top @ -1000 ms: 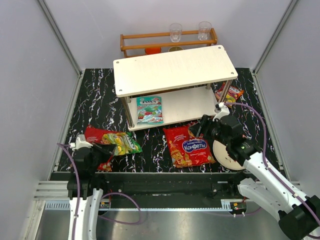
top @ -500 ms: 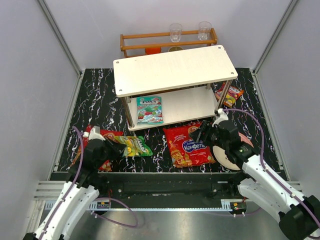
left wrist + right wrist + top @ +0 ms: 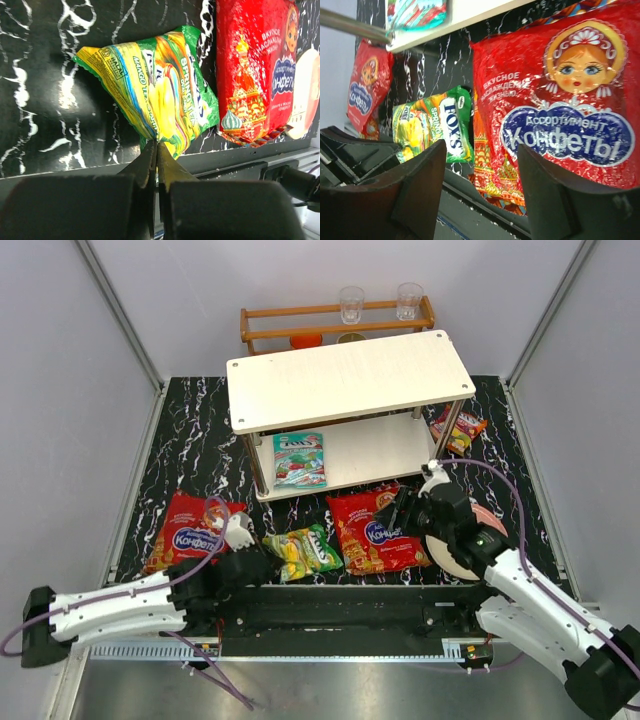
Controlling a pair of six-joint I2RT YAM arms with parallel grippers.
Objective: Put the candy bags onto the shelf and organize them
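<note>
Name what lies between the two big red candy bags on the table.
The green-yellow candy bag, pinched at its edge by the left gripper; the top view shows it.

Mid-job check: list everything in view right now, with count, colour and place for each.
large red bags: two, red with blue label, on the table in front of the shelf, one left, one right of centre.
green-yellow bag: one, between the two large ones.
teal bag: one, on the shelf's lower tier.
red-orange bag: one, on the table right of the shelf.
shelf: one, white, two tiers, centre.
wooden rack: one, brown, behind the shelf.
glasses: two, clear, on the rack.
plate: one, pink and cream, front right, partly under the right arm.
table: one, black marbled.
left end effector: shut on the green-yellow bag's edge.
right end effector: open, above the right large red bag.
</note>
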